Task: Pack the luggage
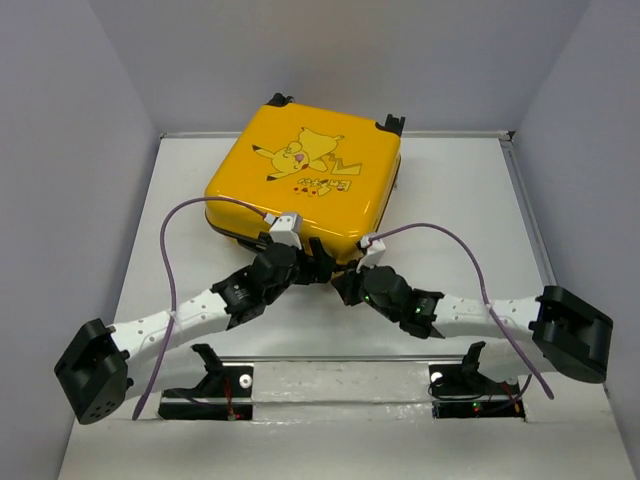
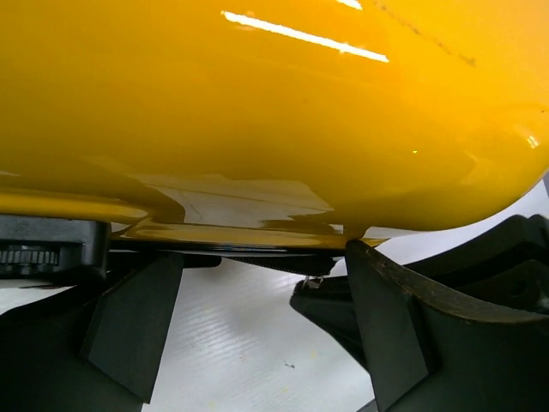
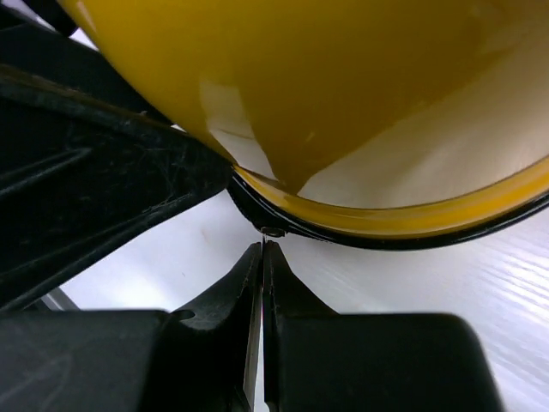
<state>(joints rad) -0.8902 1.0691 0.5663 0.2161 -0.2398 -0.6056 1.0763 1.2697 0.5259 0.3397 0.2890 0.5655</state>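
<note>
At the left, the left gripper [image 2: 256, 273] has its fingers spread apart, holding nothing, just under the near edge of the luggage [image 1: 305, 185]. The luggage lies flat and closed in the middle of the table [image 1: 180, 200], Pikachu side up. At the right, the right gripper [image 3: 262, 251] has its fingers pressed together, tips just below the luggage's black zipper trim [image 3: 343, 236]; whether they pinch anything cannot be told.

luggage [image 1: 305, 185]: upper centre of frame, flat on table [image 1: 180, 200]
left gripper [image 1: 318, 262]: frame centre, at luggage's lower edge
right gripper [image 1: 343, 283]: just right of left gripper, tips below same edge
</note>
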